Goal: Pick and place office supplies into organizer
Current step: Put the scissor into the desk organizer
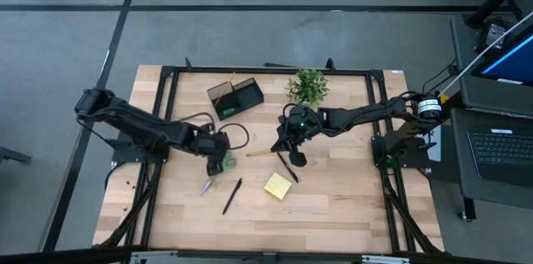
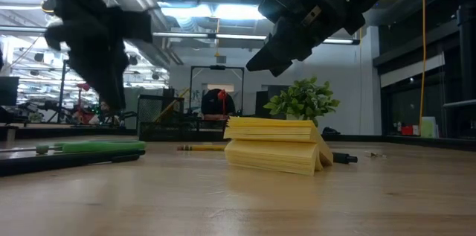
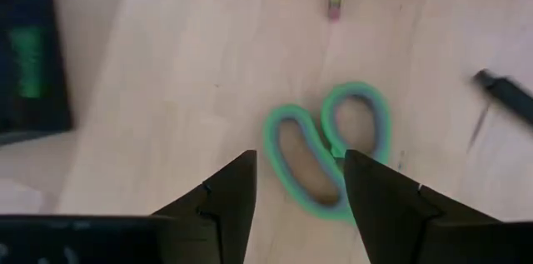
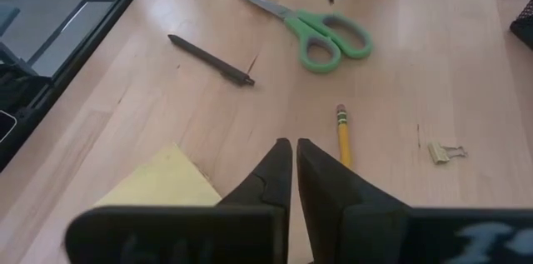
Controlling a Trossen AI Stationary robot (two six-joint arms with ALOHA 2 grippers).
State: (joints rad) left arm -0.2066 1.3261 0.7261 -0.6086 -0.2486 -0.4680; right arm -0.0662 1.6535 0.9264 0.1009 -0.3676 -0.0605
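The green-handled scissors (image 1: 218, 172) lie flat on the table, handles (image 3: 329, 143) toward the far side. My left gripper (image 3: 300, 185) hovers open just above the handles, pointing steeply down, and touches nothing. My right gripper (image 4: 294, 154) is shut with nothing in it and hangs above the table's middle, over the wooden pencil (image 4: 342, 135). One black pen (image 1: 231, 196) lies near the scissors and another (image 1: 288, 167) below my right gripper. The yellow sticky-note pad (image 1: 278, 185) lies toward the near side. The black organizer (image 1: 235, 96) stands at the far side.
A small green potted plant (image 1: 308, 87) stands to the right of the organizer. A small binder clip (image 4: 445, 152) lies near the pencil. In the low view the sticky pad (image 2: 275, 145) stands close in front, with the scissors (image 2: 89, 148) to its left.
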